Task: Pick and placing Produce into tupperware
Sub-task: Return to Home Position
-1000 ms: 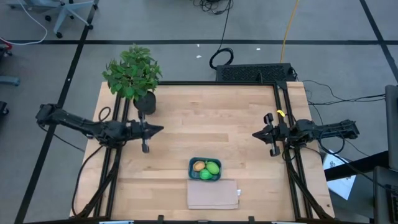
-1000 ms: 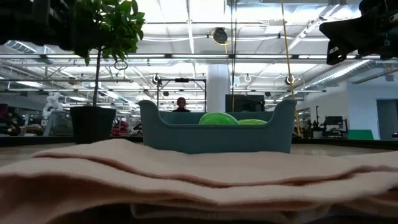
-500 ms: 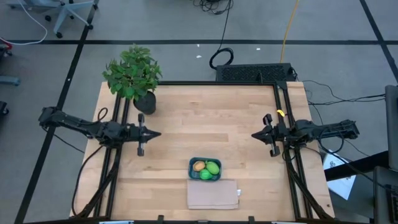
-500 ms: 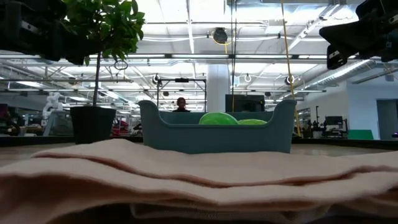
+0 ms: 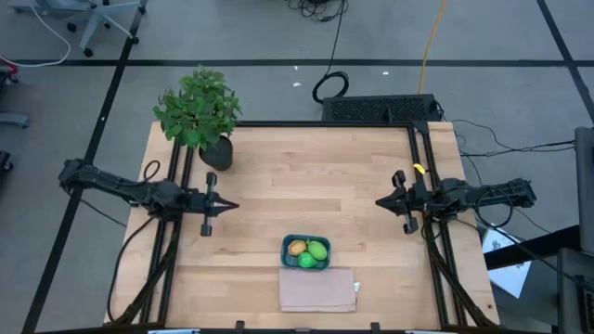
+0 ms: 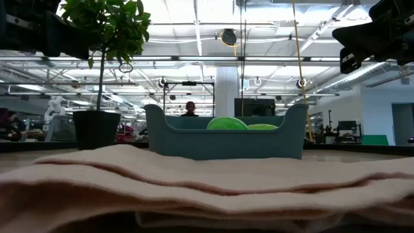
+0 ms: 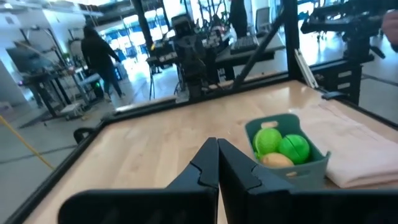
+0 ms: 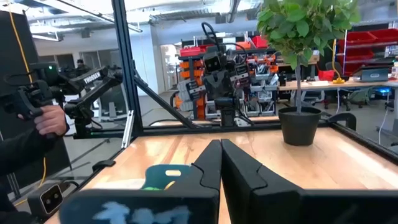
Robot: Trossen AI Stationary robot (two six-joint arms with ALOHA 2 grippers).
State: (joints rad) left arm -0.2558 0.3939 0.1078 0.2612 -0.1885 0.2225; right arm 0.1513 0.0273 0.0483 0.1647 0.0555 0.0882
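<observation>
Produce packed, arms pulling away

All three pieces of produce [image 5: 317, 250] lie in the blue container [image 5: 285, 250], low in the middle of the high view, just above the cloth [image 5: 317, 289]. The left tool [image 5: 230, 205], closed and empty, has drawn back toward the tabletop's [image 5: 306, 167] left edge. The right tool [image 5: 380, 200], also closed, waits at the right. The job seems finished.

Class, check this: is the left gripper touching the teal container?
Apart. In the high view the left gripper sits well clear of the teal container, with a stretch of bare table between them.
</observation>
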